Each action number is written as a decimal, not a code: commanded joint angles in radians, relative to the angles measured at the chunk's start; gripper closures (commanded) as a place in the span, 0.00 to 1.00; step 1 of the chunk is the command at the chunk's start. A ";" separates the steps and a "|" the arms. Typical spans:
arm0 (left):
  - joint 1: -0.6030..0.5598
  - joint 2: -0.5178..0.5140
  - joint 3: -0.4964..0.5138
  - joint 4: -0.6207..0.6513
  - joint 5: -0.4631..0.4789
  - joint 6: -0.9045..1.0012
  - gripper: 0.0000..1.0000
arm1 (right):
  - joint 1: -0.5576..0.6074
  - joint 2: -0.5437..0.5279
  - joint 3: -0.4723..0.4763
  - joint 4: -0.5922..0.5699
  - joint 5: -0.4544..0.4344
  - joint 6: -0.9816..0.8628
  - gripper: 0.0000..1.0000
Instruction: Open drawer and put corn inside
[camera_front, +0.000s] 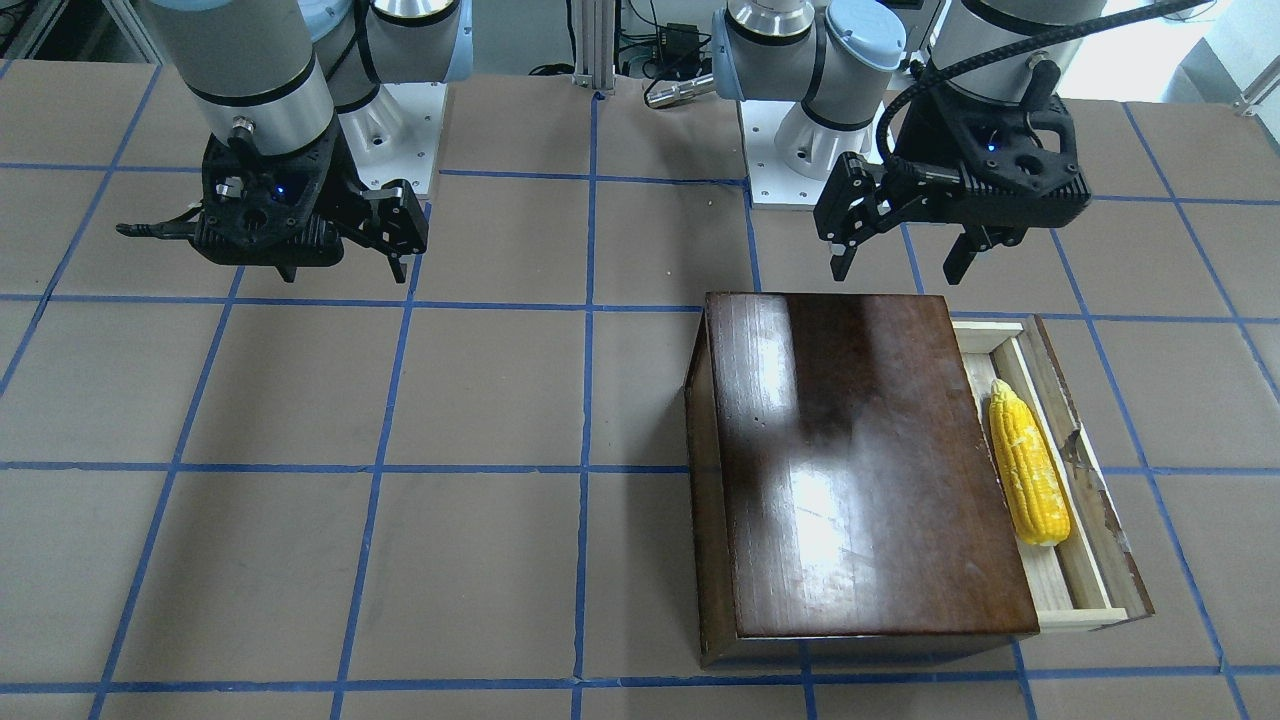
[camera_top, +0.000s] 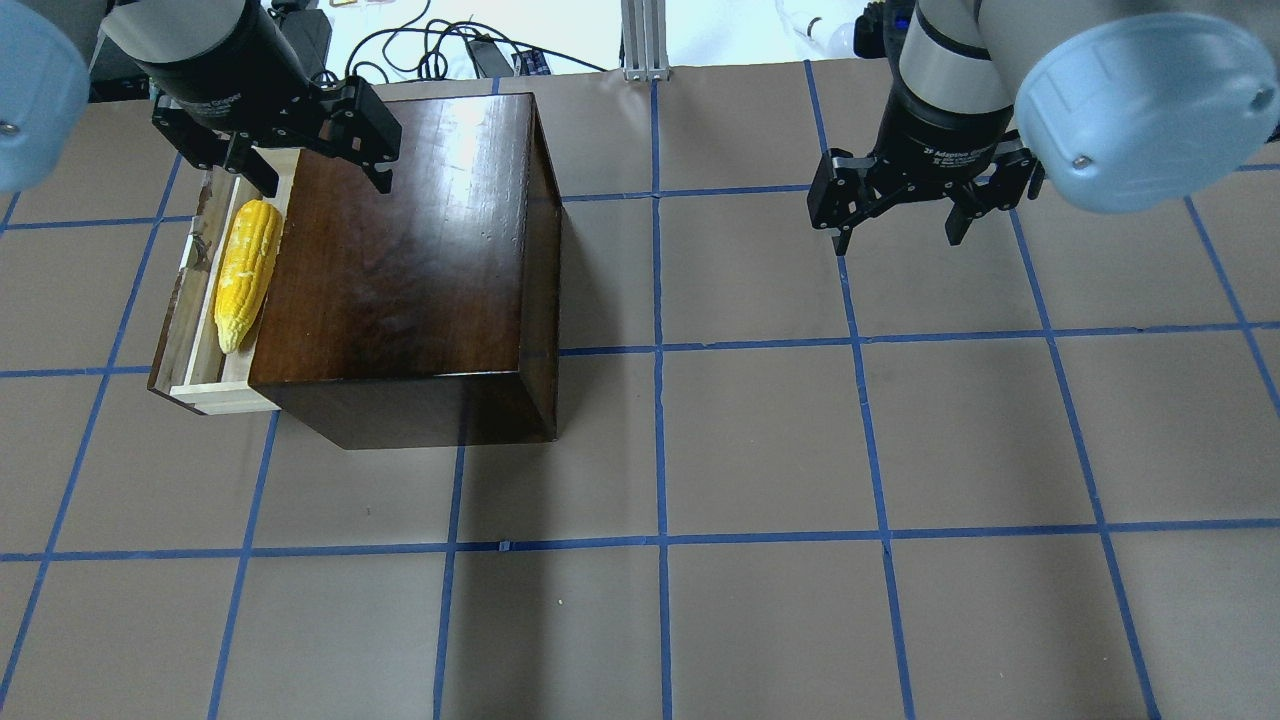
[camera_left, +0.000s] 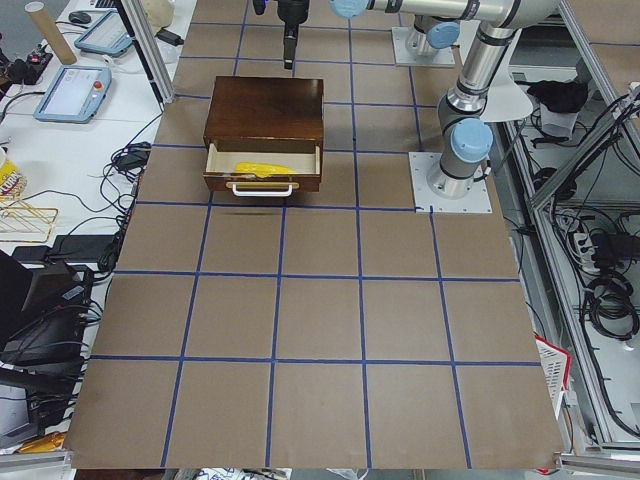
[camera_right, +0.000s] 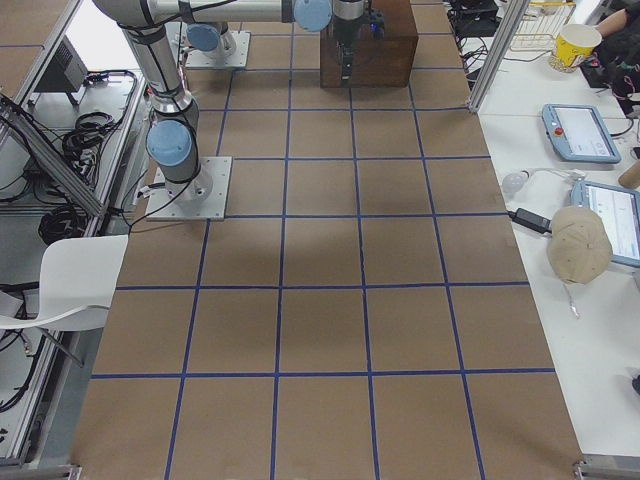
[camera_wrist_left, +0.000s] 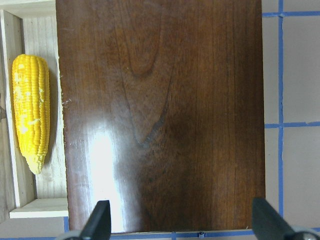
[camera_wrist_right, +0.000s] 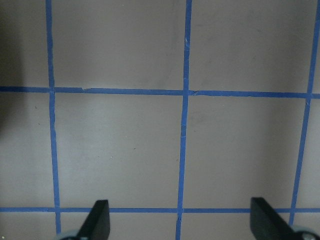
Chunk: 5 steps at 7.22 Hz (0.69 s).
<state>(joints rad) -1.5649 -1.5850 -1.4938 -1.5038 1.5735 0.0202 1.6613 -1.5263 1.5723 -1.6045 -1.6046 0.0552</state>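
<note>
Tabletop (camera_top: 760, 440) drawer (camera_top: 212, 396): corn (camera_top: 247, 270) near left gripper (camera_top: 326, 182)

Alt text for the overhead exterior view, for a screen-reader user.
The corn lies inside the pulled-out drawer at the left side of a dark-brown box on a blue-gridded table. The left gripper hangs open above the box, holding nothing; the right gripper hangs open over the table to the right.

Brown table (camera_top: 760, 440), blue tape grid (camera_top: 657, 300); beige cap (camera_right: 580, 245), tablet (camera_right: 580, 132), white chair (camera_right: 70, 285) nearby.
</note>
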 joint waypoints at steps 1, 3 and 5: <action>0.000 -0.012 0.013 -0.045 0.003 -0.011 0.00 | 0.000 0.000 0.000 0.000 0.000 0.000 0.00; 0.000 -0.009 0.023 -0.093 0.006 -0.011 0.00 | 0.000 0.000 0.000 0.000 0.000 0.000 0.00; 0.002 -0.026 0.046 -0.099 0.006 -0.011 0.00 | 0.000 0.000 0.000 0.000 0.000 0.000 0.00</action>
